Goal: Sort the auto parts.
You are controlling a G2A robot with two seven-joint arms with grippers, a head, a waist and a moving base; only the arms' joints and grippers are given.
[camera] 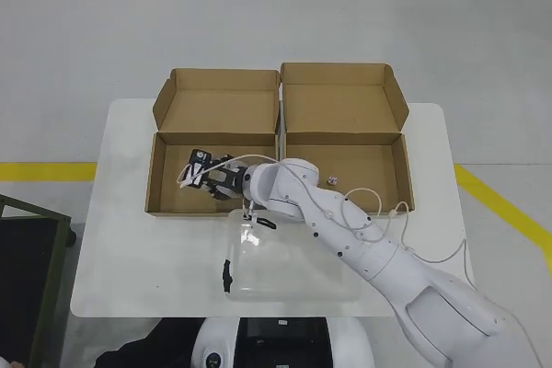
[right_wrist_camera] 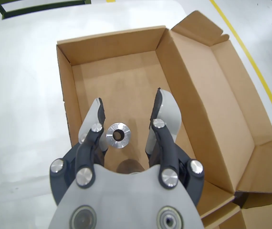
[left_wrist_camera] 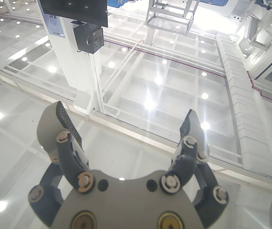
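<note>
1. Right gripper (right_wrist_camera: 129,103): fingers half open, gripping nothing, above the left cardboard box (right_wrist_camera: 112,41).
2. Metal bushing (right_wrist_camera: 118,135): just let go, in the air above the box floor between the fingers, hard by one; contact unclear.
3. Bare floor runs leftward to the box wall.
4. Right cardboard box (camera: 345,147): one small part (camera: 331,181), too small to identify.
5. Clear tray (camera: 294,276), near side: partly covered by the arm.
6. Left gripper (left_wrist_camera: 126,129): wide apart, empty.

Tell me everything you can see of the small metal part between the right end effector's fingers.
The metal bushing is a small, shiny silver ring with a round central hole and a bevelled rim. It is falling hole up into the open cardboard box, between the open fingers of the right end effector, close to one finger; whether they touch is unclear.
</note>
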